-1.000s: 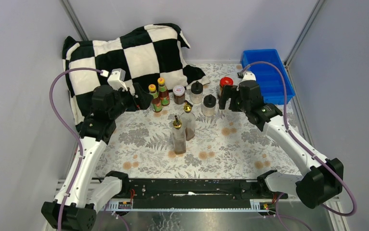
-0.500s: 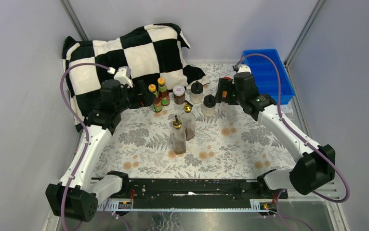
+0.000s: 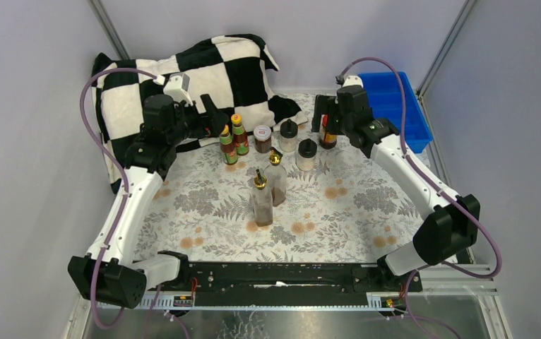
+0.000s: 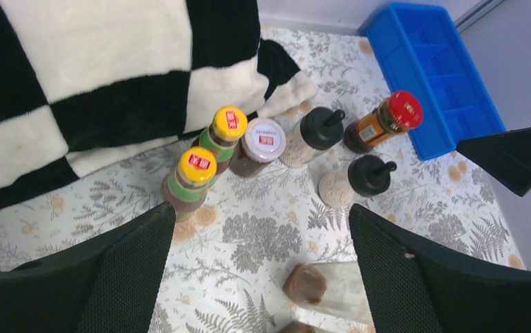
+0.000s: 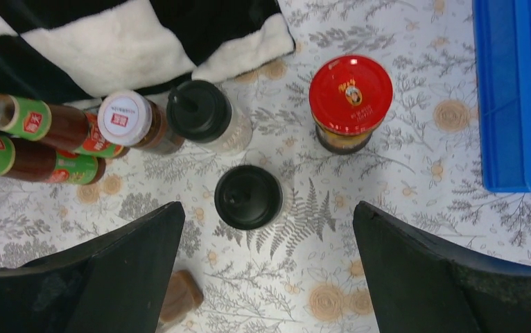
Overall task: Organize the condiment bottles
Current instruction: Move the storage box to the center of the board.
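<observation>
Red-lidded jar (image 5: 350, 97) standing just right of checkered blanket (image 3: 183, 78), other condiment bottles (image 3: 263, 138) clustering by blanket's near edge; right gripper (image 5: 266, 208), left gripper (image 4: 260, 211) hovering above, jaws standing wide, empty, presumably readying for grasp.

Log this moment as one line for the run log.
left gripper: open, empty, by orange-capped bottles | right gripper: open, empty, by red-lidded jar | stage: no bottle in blue tray yet

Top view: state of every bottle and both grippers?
Orange-capped sauce bottles: upright, capped.
White-lidded jar: upright, lidded.
Black-capped shakers: upright, capped.
Red-lidded jar: upright, lidded.
Gold-spouted bottles: upright.
Left gripper: open, empty.
Right gripper: open, empty.
</observation>
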`<state>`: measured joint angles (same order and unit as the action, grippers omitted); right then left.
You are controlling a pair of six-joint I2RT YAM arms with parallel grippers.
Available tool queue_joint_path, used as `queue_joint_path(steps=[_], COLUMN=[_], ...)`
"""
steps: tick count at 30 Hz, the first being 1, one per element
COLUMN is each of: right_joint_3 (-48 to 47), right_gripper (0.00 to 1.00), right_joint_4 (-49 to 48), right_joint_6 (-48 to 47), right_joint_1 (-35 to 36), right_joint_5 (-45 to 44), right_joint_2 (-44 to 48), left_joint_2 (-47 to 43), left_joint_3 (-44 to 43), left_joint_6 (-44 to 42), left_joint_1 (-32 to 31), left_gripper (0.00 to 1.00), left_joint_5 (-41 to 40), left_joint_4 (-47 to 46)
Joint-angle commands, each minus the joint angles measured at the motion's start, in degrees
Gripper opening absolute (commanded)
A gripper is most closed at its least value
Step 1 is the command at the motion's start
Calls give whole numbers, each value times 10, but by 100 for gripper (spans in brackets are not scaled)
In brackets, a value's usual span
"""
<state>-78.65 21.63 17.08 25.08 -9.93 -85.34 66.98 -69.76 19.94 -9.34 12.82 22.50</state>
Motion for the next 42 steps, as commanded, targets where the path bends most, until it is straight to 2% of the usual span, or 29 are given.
queue_joint_path(steps=[1,8,13,16,21,30,38,42], right_joint_3=[-65,-158,-202,-214,-255,-268,-393,-415], right_gripper=[100,100,100,100,100,89,84,82], right_joint_4=[12,50,82,85,117,112,122,118], right_joint_6=[-17,-44,2,9,-13,-28,-97,-120], right_joint_1=[2,-16,-150,-191,-206,-227,-239,-242], right_joint_5=[-12,-62,16,23,-46,-66,-89,-85], right_joint_2=[-27,-91,-133,-152,-202,-273,-393,-430], left_joint_2=[24,60,59,60,62,62,56,55], left_joint_3=[-39,-82,-77,-68,-64,-55,-56,-55], left_joint_6=[-9,-12,-10,-9,-10,-14,-14,-13], left_joint_1=[-2,0,3,4,5,6,6,6], left_gripper=[99,99,99,99,99,99,99,99], left_joint_5=[-8,-17,-18,-15,-13,0,3,7], left_joint_4=[-8,-4,-7,-10,-9,-11,-13,-15])
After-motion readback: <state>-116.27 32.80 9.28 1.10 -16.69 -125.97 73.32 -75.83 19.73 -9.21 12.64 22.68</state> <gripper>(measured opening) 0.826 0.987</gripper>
